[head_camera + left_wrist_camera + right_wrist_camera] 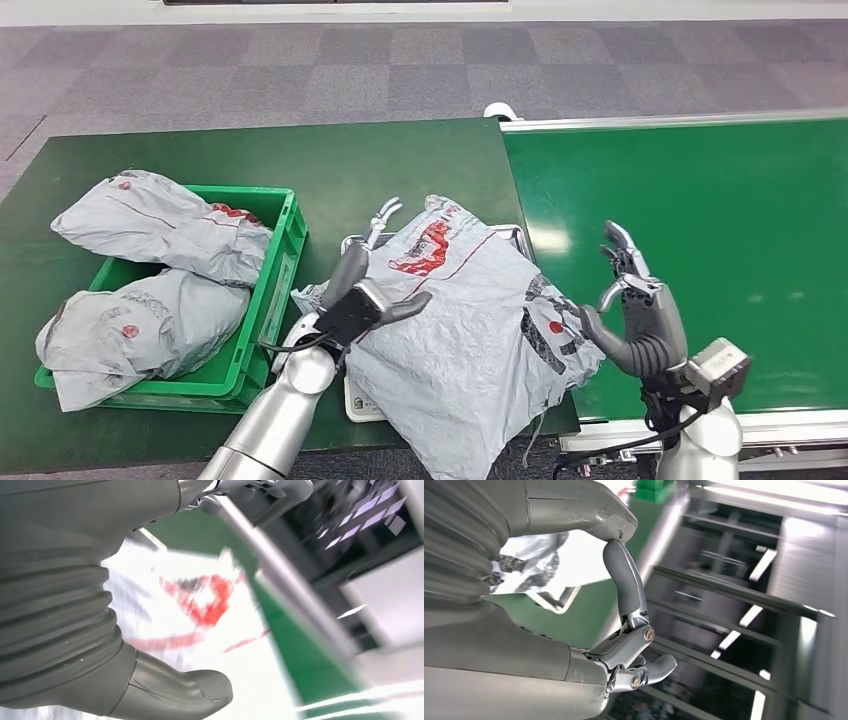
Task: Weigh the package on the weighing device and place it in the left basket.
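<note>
Head view: grey package point(465, 320) lying on the scale point(362, 402), on the green table point(400, 160) beside the basket point(262, 300) holding two bags point(160, 225). Left hand point(365, 290) moves over the package, fingers spread, holding nothing. Right hand point(635, 310) empty, fingers apart, just beside the package over the conveyor point(720, 220).
Left wrist view: thumb point(175, 692) over the package point(210, 605), blurred.
Right wrist view: fingers point(626, 587) apart, empty.

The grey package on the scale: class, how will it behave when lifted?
The package looks like a crumpled soft mailer bag, so it will probably sag and flop. Its glossy film may slip. One corner overhangs the table edge, so a push could slide it off.
</note>
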